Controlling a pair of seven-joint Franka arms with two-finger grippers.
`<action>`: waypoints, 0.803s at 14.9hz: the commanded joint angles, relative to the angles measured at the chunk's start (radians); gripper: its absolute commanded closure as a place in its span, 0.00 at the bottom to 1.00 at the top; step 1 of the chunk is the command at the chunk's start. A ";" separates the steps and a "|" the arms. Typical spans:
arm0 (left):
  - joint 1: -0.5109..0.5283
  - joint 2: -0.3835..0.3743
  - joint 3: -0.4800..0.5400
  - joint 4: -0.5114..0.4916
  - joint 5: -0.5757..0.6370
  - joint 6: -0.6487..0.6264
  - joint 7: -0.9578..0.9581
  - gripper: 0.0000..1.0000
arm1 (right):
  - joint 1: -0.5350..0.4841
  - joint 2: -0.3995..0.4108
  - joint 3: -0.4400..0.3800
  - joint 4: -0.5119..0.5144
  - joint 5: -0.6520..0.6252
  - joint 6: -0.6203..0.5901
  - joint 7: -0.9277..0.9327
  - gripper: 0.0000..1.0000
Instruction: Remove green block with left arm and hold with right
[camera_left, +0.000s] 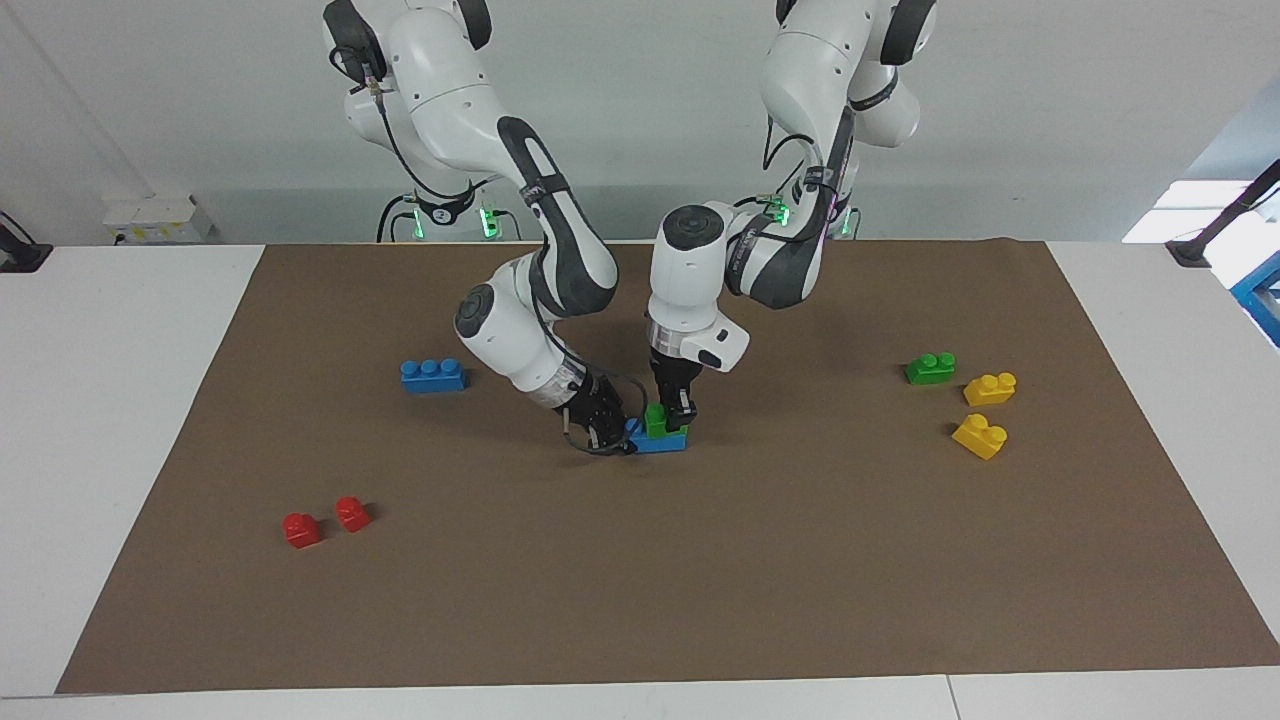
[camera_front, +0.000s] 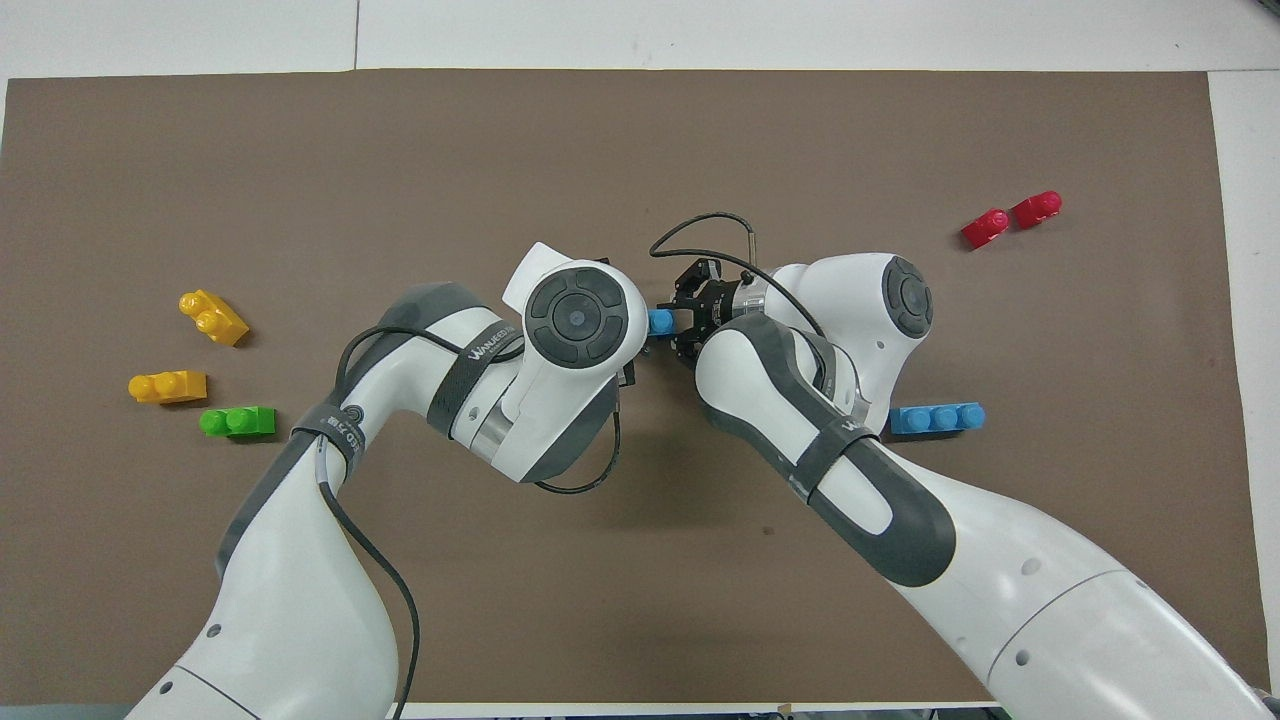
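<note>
The green block (camera_left: 655, 420) sits stacked on a blue brick (camera_left: 662, 441) in the middle of the brown mat. My left gripper (camera_left: 668, 412) comes straight down on it and is shut on the green block. My right gripper (camera_left: 622, 435) comes in low from the right arm's end and is shut on the end of the blue brick. In the overhead view only one end of the blue brick (camera_front: 660, 322) shows beside the right gripper (camera_front: 682, 320). The left arm's wrist hides the green block and the left gripper there.
A second green two-stud brick (camera_left: 930, 368) and two yellow bricks (camera_left: 990, 388) (camera_left: 980, 436) lie toward the left arm's end. A loose blue three-stud brick (camera_left: 433, 375) and two red pieces (camera_left: 301, 529) (camera_left: 352, 513) lie toward the right arm's end.
</note>
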 joint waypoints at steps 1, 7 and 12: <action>0.030 -0.090 0.002 0.000 0.013 -0.111 0.028 1.00 | -0.011 0.010 0.003 0.007 0.034 0.017 -0.022 1.00; 0.131 -0.225 0.002 -0.017 0.002 -0.273 0.242 1.00 | -0.010 0.012 0.003 0.007 0.034 0.017 -0.022 1.00; 0.300 -0.257 0.002 -0.049 -0.015 -0.363 0.696 1.00 | -0.054 0.008 0.001 0.029 0.012 -0.031 -0.022 1.00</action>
